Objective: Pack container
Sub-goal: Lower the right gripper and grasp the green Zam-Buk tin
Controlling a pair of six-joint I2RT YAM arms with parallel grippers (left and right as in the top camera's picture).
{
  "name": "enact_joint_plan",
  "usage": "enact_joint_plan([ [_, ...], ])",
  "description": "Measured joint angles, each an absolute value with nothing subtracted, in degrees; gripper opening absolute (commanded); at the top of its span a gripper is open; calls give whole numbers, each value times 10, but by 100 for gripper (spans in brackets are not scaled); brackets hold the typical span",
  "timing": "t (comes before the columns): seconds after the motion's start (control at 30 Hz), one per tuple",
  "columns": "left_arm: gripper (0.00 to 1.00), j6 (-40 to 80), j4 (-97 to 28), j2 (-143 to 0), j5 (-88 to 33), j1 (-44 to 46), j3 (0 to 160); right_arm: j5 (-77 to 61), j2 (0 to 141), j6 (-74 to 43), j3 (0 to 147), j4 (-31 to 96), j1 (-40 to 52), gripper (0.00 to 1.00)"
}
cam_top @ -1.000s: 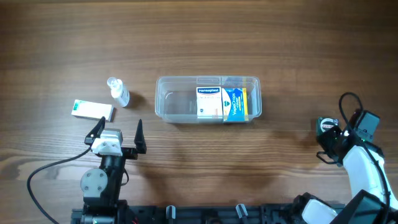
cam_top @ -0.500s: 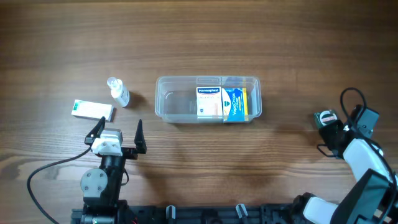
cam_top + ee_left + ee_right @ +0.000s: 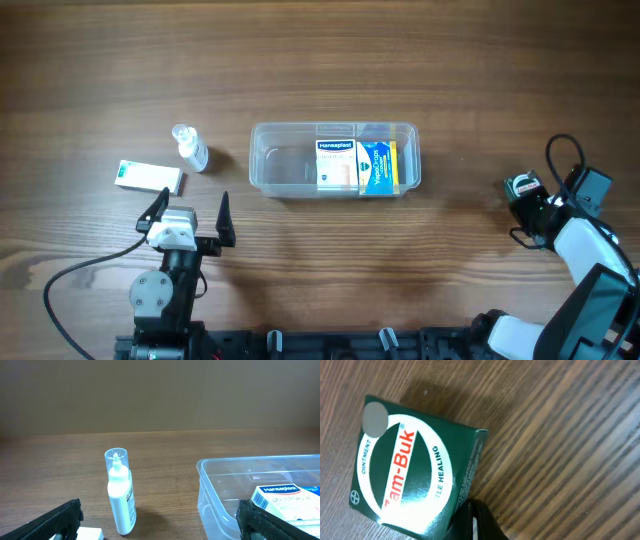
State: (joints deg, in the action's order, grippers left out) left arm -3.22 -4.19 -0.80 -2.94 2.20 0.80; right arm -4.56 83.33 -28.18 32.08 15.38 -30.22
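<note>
Clear rectangular plastic container [image 3: 290,165] on wooden table [image 3: 320,60]; left gripper [image 3: 192,205], fingers spread, near its lower-left; right gripper [image 3: 530,205], closure indiscernible, beside green cardboard box [image 3: 522,187] well to its right.

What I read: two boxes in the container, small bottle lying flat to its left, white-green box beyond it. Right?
No: the small bottle stands upright, as the left wrist view shows. The Hansaplast box and blue-yellow box are in the container, white-green box beyond the bottle.
</note>
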Motion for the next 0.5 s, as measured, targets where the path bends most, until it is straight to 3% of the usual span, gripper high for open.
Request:
enact_joint_plan([
  [0.5, 100, -32, -42, -8, -29, 22, 8, -140, 834, -195, 325, 148, -302, 4],
])
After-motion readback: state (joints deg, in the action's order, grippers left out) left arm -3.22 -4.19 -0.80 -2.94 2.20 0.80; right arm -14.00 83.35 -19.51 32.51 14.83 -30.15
